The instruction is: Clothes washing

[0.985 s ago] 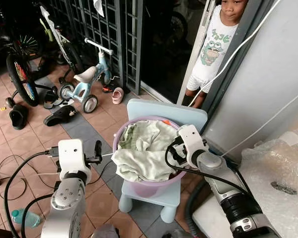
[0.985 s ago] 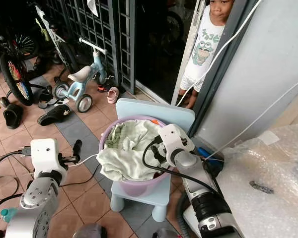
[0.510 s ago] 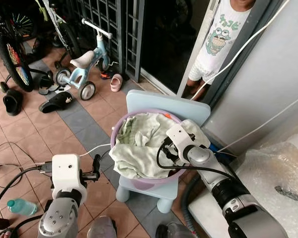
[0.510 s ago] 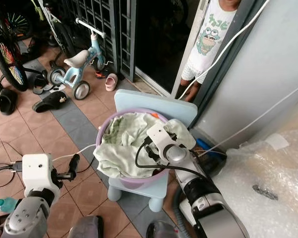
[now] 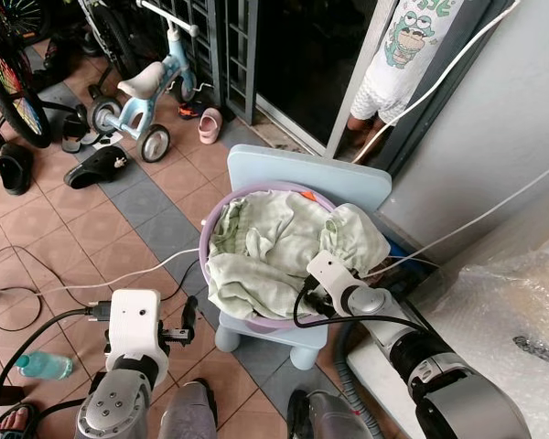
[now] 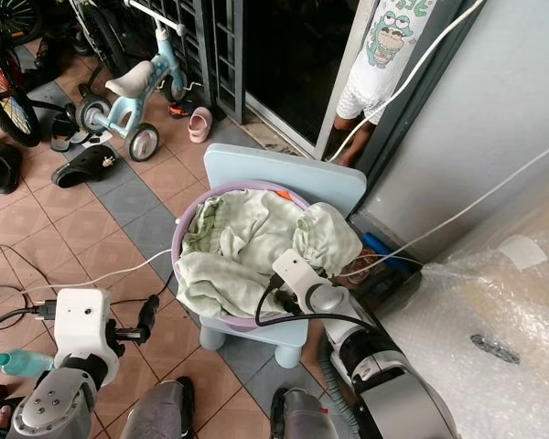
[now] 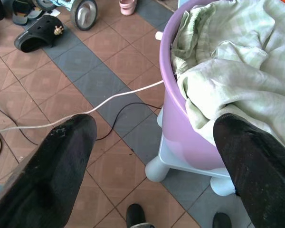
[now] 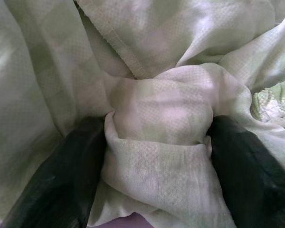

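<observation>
A purple basin (image 5: 203, 245) stands on a small light-blue chair (image 5: 288, 171), heaped with pale green clothes (image 5: 261, 247). My right gripper (image 5: 308, 293) is pressed into the clothes at the basin's near right rim. In the right wrist view its black fingers (image 8: 61, 175) stand apart, open, with a bunched fold of green cloth (image 8: 156, 123) between them. My left gripper (image 5: 188, 318) hangs open left of the basin, above the tiled floor, holding nothing. In the left wrist view, the left gripper (image 7: 154, 124) looks past its fingers at the basin wall (image 7: 180, 128).
A person (image 5: 404, 64) stands in the doorway behind the chair. A blue tricycle (image 5: 146, 84), a bicycle wheel (image 5: 7, 91), shoes (image 5: 96, 166), floor cables (image 5: 119, 274) and a bottle (image 5: 44, 366) lie to the left. A bubble-wrapped white appliance (image 5: 517, 320) stands at the right.
The camera has come closer and tilted down. My right gripper has sunk from the right rim into the clothes at the near side. The left arm sits lower in the picture.
</observation>
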Robot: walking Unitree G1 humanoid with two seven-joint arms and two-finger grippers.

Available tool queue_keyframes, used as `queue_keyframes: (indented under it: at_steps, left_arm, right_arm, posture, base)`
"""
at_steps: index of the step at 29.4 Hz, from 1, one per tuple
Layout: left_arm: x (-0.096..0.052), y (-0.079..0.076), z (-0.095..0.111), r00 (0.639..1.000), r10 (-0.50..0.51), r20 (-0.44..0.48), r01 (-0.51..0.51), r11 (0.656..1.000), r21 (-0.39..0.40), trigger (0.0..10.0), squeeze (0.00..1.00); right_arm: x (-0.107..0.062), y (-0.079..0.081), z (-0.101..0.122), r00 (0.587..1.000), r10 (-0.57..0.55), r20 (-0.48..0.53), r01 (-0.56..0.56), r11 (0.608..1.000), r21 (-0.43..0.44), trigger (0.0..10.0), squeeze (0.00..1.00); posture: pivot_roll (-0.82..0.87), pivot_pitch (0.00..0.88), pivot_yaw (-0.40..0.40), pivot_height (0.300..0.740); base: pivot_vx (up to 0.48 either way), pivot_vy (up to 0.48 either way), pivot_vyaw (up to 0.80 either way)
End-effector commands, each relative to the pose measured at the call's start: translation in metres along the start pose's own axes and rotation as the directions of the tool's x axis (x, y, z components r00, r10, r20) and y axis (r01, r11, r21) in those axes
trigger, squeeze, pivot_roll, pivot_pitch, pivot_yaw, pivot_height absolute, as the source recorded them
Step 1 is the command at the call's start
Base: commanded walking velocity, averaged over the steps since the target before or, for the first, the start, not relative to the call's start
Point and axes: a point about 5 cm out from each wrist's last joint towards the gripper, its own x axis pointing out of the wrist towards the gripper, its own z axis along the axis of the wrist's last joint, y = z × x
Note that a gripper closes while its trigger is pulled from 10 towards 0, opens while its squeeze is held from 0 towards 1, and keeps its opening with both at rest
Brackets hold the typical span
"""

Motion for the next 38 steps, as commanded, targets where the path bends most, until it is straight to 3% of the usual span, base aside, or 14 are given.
queue_keyframes:
  at_steps: [1, 28, 30, 35, 38]
  left_arm:
    - [-0.002, -0.001, -0.003, 1.000, 0.002, -0.022, -0.002, 1.000, 0.001, 10.0, 0.00]
    - [0.005, 0.000, -0.002, 0.997, 0.070, -0.023, -0.070, 0.997, 0.028, 10.0, 0.00]
    - [0.007, 0.000, -0.002, 0.997, 0.073, -0.021, -0.072, 0.997, 0.027, 10.0, 0.00]
    - [0.019, 0.000, 0.000, 0.996, 0.084, -0.008, -0.083, 0.996, 0.026, 10.0, 0.00]
    - [0.028, 0.000, 0.002, 0.996, 0.094, 0.010, -0.094, 0.995, 0.036, 10.0, 0.00]
  right_arm:
    - [0.000, 0.005, -0.012, 0.999, 0.015, -0.037, -0.015, 1.000, 0.018, 0.0, 0.00]
    - [0.000, -0.002, -0.012, 0.999, 0.021, -0.026, -0.021, 1.000, 0.006, 0.0, 0.00]
    - [0.000, -0.005, -0.008, 1.000, 0.007, -0.003, -0.007, 1.000, 0.012, 0.0, 0.00]
    - [0.000, -0.013, 0.018, 0.990, 0.019, 0.141, -0.037, 0.991, 0.129, 0.0, 0.00]
    - [-0.003, -0.020, 0.033, 0.973, 0.029, 0.227, -0.063, 0.988, 0.143, 0.0, 0.00]
  posture:
    - [0.15, 0.237, -0.082, 0.740]
    - [0.16, 0.194, -0.108, 0.740]
    - [0.16, 0.188, -0.108, 0.740]
    - [0.13, 0.139, -0.098, 0.740]
    - [0.11, 0.099, -0.092, 0.740]
  base:
    - [0.000, 0.000, 0.00]
    - [0.000, 0.000, 0.00]
    - [0.000, 0.000, 0.00]
    - [0.000, 0.000, 0.00]
    - [0.000, 0.000, 0.00]
